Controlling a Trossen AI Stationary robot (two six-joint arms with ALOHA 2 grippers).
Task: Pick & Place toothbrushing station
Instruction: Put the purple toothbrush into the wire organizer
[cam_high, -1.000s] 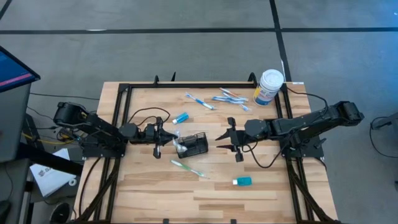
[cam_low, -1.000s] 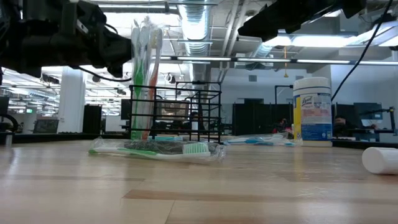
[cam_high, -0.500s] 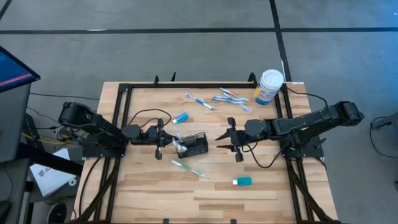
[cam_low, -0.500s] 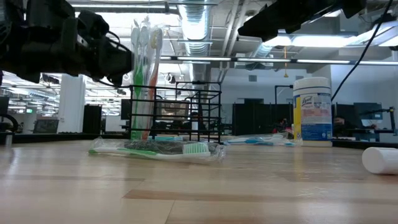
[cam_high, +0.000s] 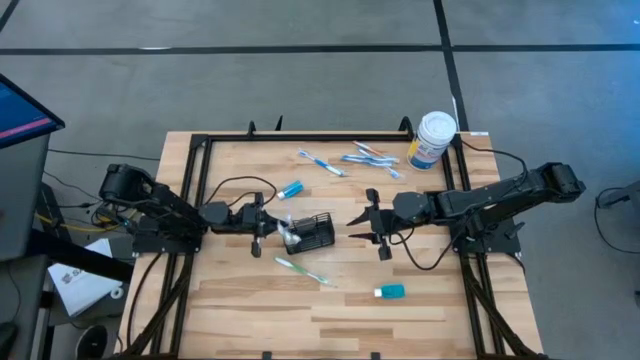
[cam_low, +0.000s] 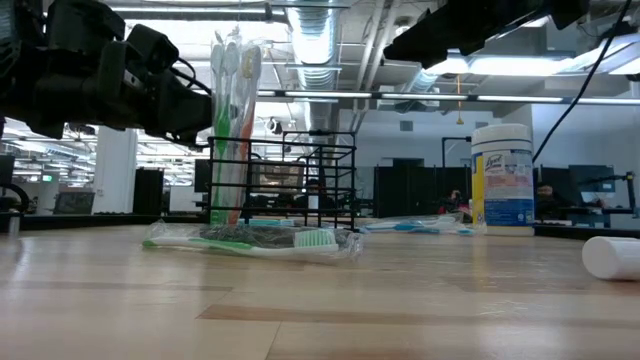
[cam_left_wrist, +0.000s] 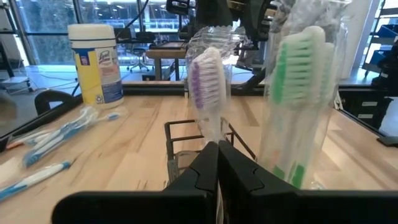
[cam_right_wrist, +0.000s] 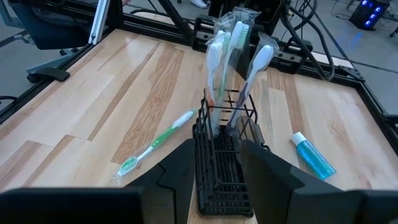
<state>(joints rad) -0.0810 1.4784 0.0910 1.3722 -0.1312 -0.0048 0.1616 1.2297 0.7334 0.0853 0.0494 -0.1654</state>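
Toothbrushing station (cam_high: 315, 231) at centre of high view, upright, brushes standing in it. Left gripper (cam_high: 268, 224) at its left edge, fingers pressed together — holding nothing we can see. Right gripper (cam_high: 362, 225) just right, fingers apart, empty. We'd square them on mesh wall — lift level.

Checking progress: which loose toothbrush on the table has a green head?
The wrapped toothbrush lying alone in front of the black holder; the blue ones lie near the white canister.

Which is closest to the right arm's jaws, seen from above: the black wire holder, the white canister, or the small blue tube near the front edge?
From the right gripper in the high view:
1. Black wire holder, just beside it, toward the table's middle.
2. Small blue tube, nearer the front edge.
3. White canister, at the far right corner.
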